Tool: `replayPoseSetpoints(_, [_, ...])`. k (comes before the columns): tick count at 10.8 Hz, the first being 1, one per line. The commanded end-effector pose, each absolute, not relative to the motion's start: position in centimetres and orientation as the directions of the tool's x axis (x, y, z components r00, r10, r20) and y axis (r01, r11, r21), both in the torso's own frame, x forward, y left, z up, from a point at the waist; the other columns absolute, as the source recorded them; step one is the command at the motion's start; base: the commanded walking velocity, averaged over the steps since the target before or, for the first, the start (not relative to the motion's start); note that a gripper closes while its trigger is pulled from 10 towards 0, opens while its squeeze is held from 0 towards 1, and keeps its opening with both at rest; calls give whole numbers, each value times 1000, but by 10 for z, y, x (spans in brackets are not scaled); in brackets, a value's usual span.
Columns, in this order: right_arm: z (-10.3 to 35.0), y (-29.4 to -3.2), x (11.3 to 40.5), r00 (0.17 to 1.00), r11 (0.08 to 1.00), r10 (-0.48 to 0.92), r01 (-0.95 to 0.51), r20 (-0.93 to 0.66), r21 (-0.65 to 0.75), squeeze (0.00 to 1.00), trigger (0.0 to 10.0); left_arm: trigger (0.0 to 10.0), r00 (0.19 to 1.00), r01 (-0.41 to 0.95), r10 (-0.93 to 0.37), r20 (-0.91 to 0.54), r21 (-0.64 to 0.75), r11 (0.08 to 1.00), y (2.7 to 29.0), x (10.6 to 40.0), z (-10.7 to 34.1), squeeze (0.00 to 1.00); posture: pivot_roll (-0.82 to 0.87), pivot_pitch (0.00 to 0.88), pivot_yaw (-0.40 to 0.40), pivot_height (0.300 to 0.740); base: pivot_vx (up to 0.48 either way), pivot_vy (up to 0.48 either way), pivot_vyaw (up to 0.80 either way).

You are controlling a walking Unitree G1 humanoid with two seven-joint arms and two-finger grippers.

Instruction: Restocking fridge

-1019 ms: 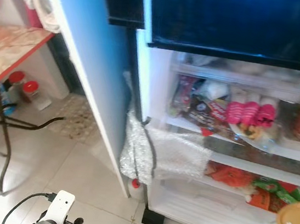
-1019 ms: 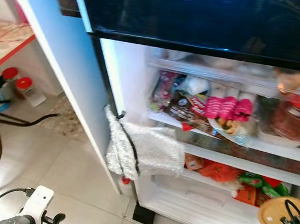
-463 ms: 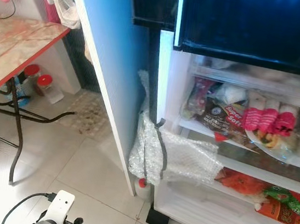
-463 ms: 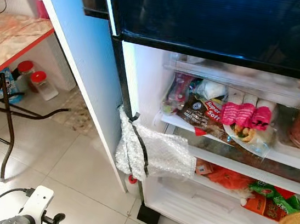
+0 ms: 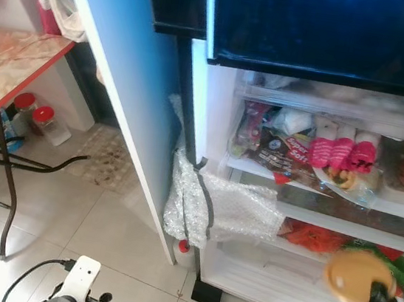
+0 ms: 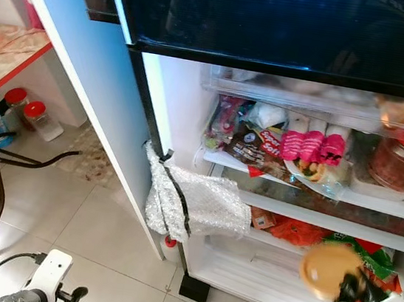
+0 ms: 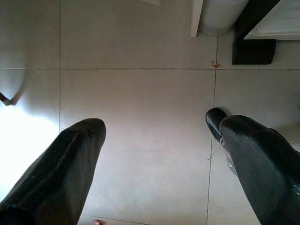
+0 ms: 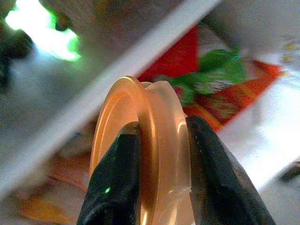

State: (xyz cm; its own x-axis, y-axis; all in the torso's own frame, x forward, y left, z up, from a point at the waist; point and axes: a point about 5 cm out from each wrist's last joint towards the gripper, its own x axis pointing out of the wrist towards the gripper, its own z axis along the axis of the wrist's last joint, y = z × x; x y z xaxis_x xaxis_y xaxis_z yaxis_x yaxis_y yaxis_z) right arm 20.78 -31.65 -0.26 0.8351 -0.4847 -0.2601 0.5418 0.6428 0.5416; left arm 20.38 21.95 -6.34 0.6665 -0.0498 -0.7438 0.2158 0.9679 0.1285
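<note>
Two grippers: one at work, one idle.
Right gripper (image 8: pixel 157 178): fingers (image 8: pixel 115 183) clamped on the rim of an orange lid (image 8: pixel 145 154), one finger on each side of it.
Right gripper, head views: low at the right, in front of the open fridge (image 5: pixel 214 115), at the level of the lower shelves.
Orange lid: a round, flat, tan-orange disc (image 6: pixel 329 270), held up before the red and green packets (image 5: pixel 389 259); slightly blurred.
Red and green packets: lying on a lower shelf (image 5: pixel 305 218) just behind the lid.
Shelf above: a brown snack bag (image 6: pixel 251 148), three pink-striped rolls (image 6: pixel 313 145) side by side and a clear plate (image 6: pixel 317 182) under them.
Far right of that shelf: a jar with a red lid (image 6: pixel 403 161) holding something dark reddish.
Bottom of fridge: a white drawer (image 5: pixel 274 280).
Bubble wrap (image 5: pixel 213 208): hanging over the fridge's left front edge, tied with a dark strap.
Flat panel (image 5: pixel 115 72): blue, standing beside the fridge on the left.
Left gripper (image 7: pixel 157 164): hanging idle over the tiled floor (image 7: pixel 140 103), fingers spread wide apart, holding nothing.
Tabletop (image 5: pixel 4 73): red-edged, at far left, with red-capped jars (image 5: pixel 39 118) on the floor beneath it.
</note>
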Motion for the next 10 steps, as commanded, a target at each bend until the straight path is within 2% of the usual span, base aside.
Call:
replayPoseSetpoints(1, [1,-315,211,845,595,-485,507,-224,624,0,10000,10000,647,216,-35,-762,139,967,228,195,-66,0,-202,95,136,740,0,0,0])
replayPoseSetpoints(3, [8,-317,218,843,512,-510,458,-171,727,0,10000,10000,653,208,-38,-757,131,969,228,195,-66,0,-202,94,137,740,0,0,0])
replayPoseSetpoints(5, [11,-310,225,876,487,-465,373,-126,790,0,10000,10000,653,201,-34,-756,130,971,228,195,-66,0,-193,87,137,740,0,0,0])
replayPoseSetpoints(7, [20,-312,229,877,387,-478,259,-48,885,0,10000,10000,656,198,-33,-754,129,972,228,195,-66,0,-193,76,139,740,0,0,0])
replayPoseSetpoints(10, [19,-300,239,892,367,-449,232,-47,901,0,10000,10000,664,197,-35,-747,129,972,229,195,-65,0,-192,68,143,740,0,0,0])
